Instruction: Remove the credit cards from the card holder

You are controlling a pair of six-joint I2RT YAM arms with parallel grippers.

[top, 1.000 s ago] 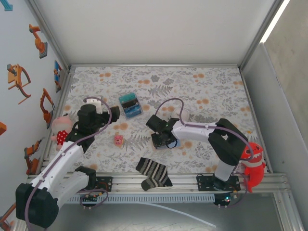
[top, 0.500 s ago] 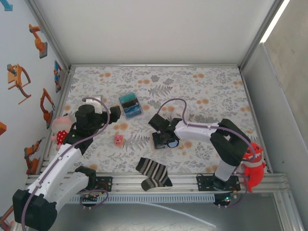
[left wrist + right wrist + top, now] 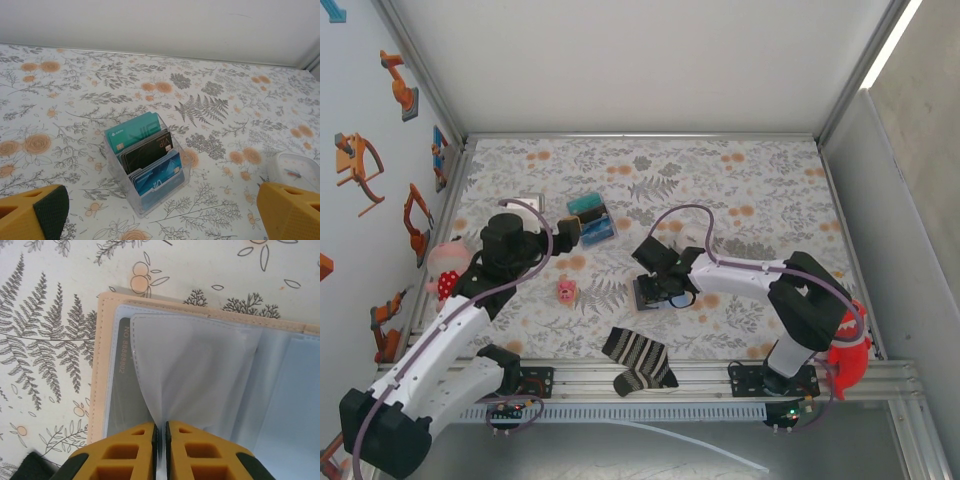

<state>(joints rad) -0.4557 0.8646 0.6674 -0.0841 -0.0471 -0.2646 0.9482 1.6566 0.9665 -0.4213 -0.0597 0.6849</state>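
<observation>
The card holder (image 3: 103, 360) is a tan wallet lying open on the flowered table, also seen from above (image 3: 647, 293). My right gripper (image 3: 160, 432) is shut on one of its pale translucent inner sleeves (image 3: 195, 370), pinching the sleeve's lower edge so it puckers upward. Under the sleeves at the wallet's left side a grey credit card (image 3: 122, 390) with printed digits shows. From above, the right gripper (image 3: 666, 290) sits over the wallet. My left gripper (image 3: 160, 202) stands wide open with nothing between its fingers, just short of a clear box (image 3: 147, 165).
The clear box (image 3: 592, 218) holds upright teal, black and blue cards. A white rounded-square object (image 3: 295, 172) lies to its right. A striped sock (image 3: 640, 360), a small pink item (image 3: 566, 290), a doll (image 3: 445, 270) and a red toy (image 3: 845, 345) sit near the front.
The right jaws have shut on the wallet's sleeve. The left gripper has swung right, toward the clear box, staying open.
</observation>
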